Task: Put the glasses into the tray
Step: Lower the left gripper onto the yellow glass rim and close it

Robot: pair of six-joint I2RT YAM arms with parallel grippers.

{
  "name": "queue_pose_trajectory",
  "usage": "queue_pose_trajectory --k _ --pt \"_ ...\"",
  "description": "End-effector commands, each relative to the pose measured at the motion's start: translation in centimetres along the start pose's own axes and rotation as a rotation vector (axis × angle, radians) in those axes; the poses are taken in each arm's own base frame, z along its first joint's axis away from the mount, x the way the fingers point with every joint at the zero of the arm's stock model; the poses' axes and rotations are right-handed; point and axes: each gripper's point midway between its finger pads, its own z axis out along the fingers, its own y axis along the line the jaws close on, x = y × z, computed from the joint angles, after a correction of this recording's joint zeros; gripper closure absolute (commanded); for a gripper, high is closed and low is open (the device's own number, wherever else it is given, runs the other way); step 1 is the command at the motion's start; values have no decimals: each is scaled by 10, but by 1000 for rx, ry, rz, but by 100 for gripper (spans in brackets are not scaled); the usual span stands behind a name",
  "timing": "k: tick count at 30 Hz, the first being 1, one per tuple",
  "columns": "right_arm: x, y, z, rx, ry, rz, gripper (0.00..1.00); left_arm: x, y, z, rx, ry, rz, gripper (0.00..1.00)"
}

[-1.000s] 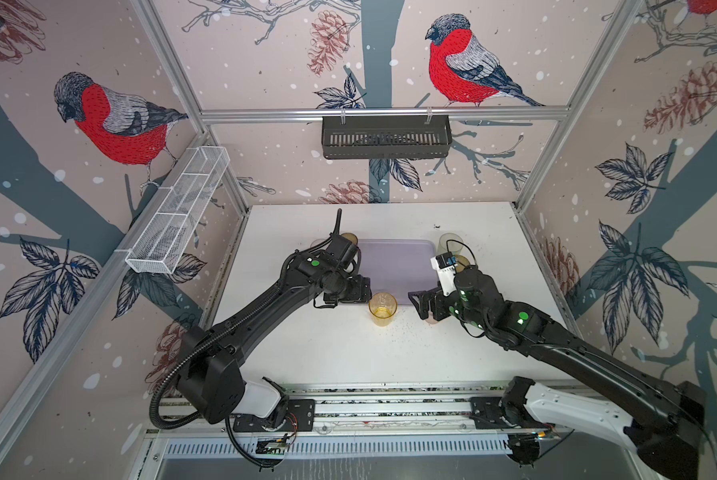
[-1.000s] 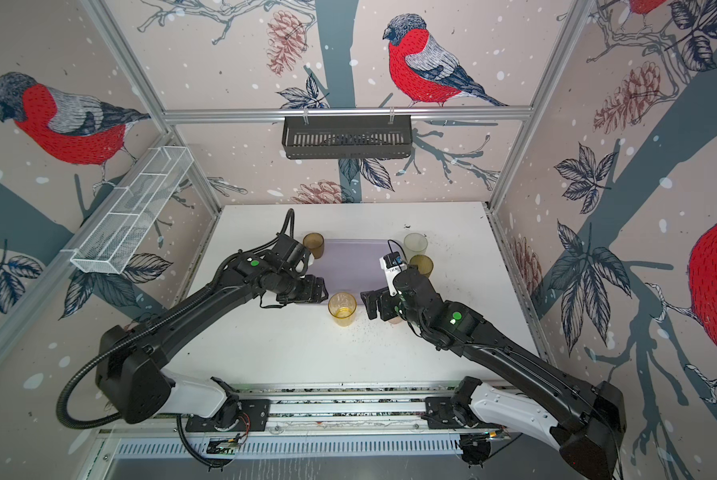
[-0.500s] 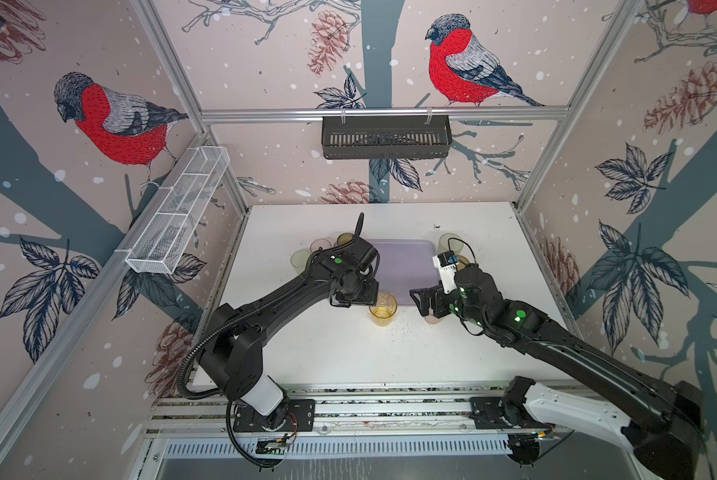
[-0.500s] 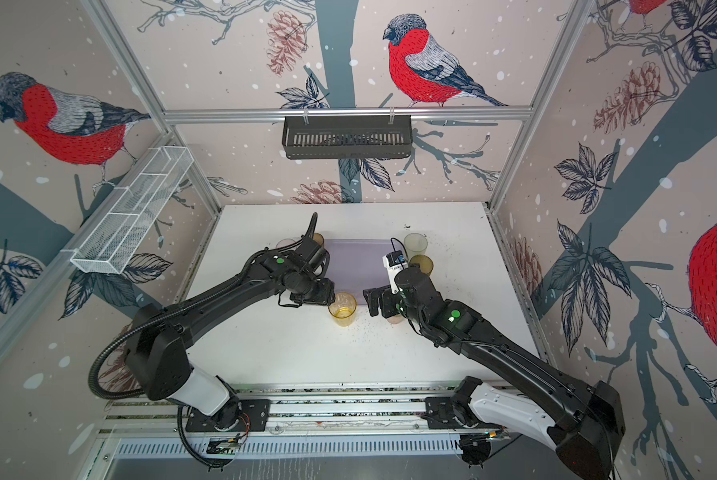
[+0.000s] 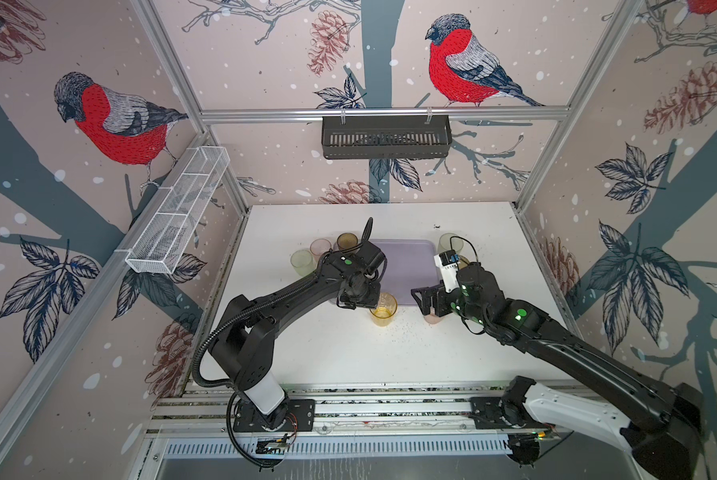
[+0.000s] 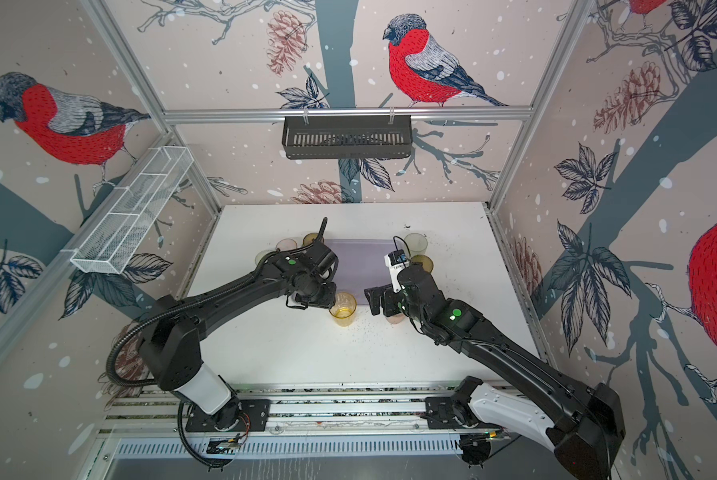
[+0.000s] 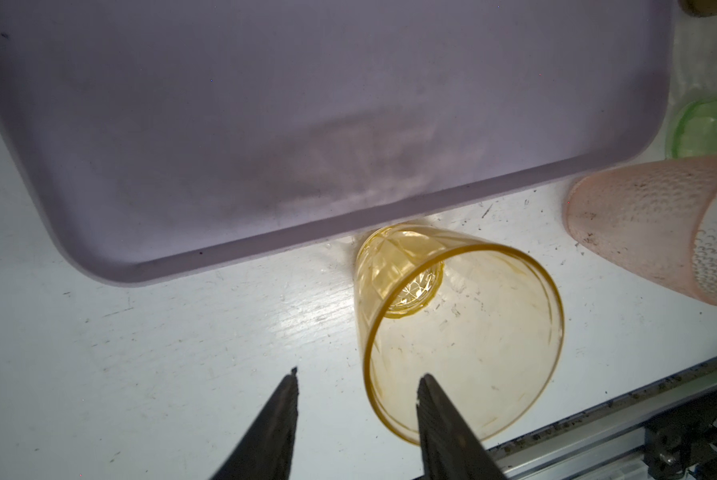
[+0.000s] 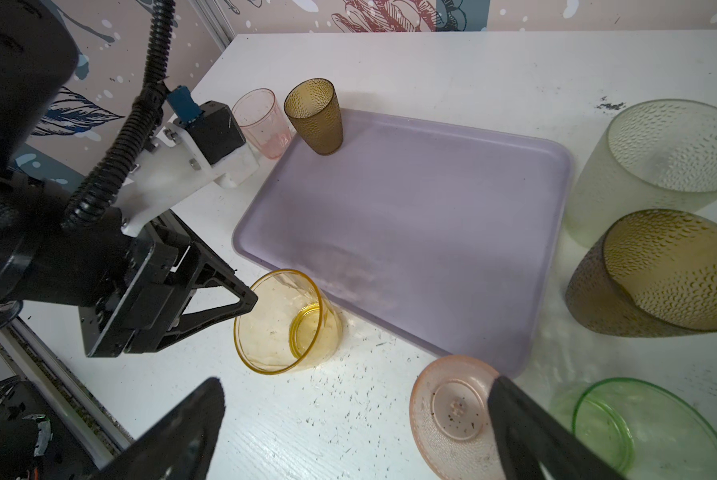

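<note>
Amber tumbler (image 7: 460, 332) upright on the worktop (image 5: 348, 357), touching or just off the near rim of the lilac tray (image 8: 410, 232). In both top views it sits between the two arms. Tray is bare inside.

Left tool (image 7: 356, 390): fingers partly open, straddling the amber tumbler's rim, one finger (image 7: 444, 419) inside the mouth, the other outside the wall. Not clamped on it.

Right tool (image 8: 356, 399): jaws wide apart, nothing held. One finger (image 8: 527, 428) is over the rim of a pink tumbler (image 8: 452, 411) standing just off the tray's near corner. Bright green tumbler (image 8: 647, 428) just beside the pink one.

Other glasses outside the tray:
- brown tumbler (image 8: 313, 114) at the far left corner, base touching or overlapping the rim; cannot tell which
- second pink tumbler (image 8: 261, 122) just beside it
- pale green tumbler (image 5: 301, 262) near those two, in a top view
- frosted pale tumbler (image 8: 655, 162) and a brown-amber dimpled one (image 8: 660, 274) along the tray's right side
</note>
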Motion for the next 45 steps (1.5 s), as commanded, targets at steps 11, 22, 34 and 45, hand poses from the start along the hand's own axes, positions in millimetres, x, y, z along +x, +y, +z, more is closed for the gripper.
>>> queue_pose_trajectory --k 11,22,34,45 --pt "-9 4 0 -19 -30 2 0 -4 1 6 -39 -14 11 62" --pt "-4 0 -3 -11 -37 27 0 -5 -3 11 -42 -6 23 72" --pt "-4 -1 -5 -5 -40 30 1 -7 -5 14 -45 -4 31 78" --pt "-6 1 -4 -11 -39 21 1 -4 -5 17 -54 1 24 81"
